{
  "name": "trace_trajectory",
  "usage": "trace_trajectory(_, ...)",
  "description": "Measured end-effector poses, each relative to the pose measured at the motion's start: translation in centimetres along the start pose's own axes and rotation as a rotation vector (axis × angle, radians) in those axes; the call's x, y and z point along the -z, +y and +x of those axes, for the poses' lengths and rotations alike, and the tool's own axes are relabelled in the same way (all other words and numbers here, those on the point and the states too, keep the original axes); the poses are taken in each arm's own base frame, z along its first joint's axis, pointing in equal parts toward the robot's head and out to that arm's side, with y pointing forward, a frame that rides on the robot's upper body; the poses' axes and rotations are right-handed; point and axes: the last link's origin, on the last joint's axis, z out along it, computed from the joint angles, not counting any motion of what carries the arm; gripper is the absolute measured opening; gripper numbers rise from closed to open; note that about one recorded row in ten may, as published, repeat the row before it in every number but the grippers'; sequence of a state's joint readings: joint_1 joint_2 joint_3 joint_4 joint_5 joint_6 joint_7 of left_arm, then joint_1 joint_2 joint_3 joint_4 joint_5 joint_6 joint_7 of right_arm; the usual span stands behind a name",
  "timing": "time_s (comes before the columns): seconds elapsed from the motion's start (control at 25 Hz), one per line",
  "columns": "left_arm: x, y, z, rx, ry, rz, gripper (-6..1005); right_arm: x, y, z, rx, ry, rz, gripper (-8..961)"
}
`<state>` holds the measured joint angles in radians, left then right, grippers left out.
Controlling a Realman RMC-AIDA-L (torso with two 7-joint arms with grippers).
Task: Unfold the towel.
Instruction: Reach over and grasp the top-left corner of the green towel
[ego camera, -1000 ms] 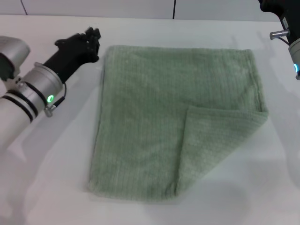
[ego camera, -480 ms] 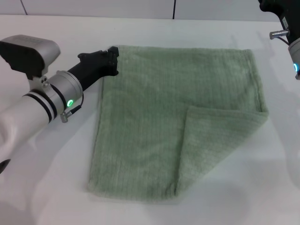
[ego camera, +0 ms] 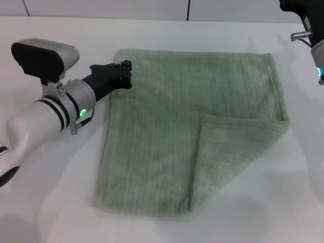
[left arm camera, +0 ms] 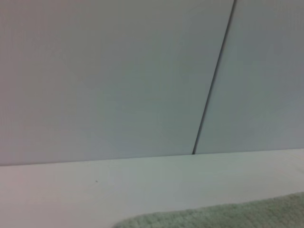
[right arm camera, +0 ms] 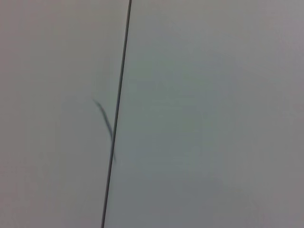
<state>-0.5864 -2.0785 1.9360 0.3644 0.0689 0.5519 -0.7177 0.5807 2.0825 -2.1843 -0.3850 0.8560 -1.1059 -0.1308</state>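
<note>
The pale sage-green towel [ego camera: 167,126] lies flat on the white table [ego camera: 50,202] in the head view. Its near right corner is folded back over it as a triangular flap [ego camera: 233,152]. My left gripper [ego camera: 125,74] reaches in from the left and sits over the towel's left edge, close to its far left corner. The left wrist view shows a strip of the towel's edge [left arm camera: 228,216] on the table. My right gripper [ego camera: 299,11] is parked at the far right, above the table and clear of the towel.
A pale wall with dark vertical seams [left arm camera: 213,80] stands behind the table; a seam also shows in the right wrist view [right arm camera: 116,114]. White table surface surrounds the towel on all sides.
My left gripper has moved right and nearer, from beside the towel's far left corner onto its left edge. The towel and the right arm have not moved.
</note>
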Motion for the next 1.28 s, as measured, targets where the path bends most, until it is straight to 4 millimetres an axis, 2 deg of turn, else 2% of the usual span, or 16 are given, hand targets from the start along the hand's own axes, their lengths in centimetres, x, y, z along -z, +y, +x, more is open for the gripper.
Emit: trace_trajectory(1.28,-0.2,0.0,-1.1,0.013,-0.082,0.029,-2,-0.3,0.2,0.3,0.002,0.026,-0.009,784)
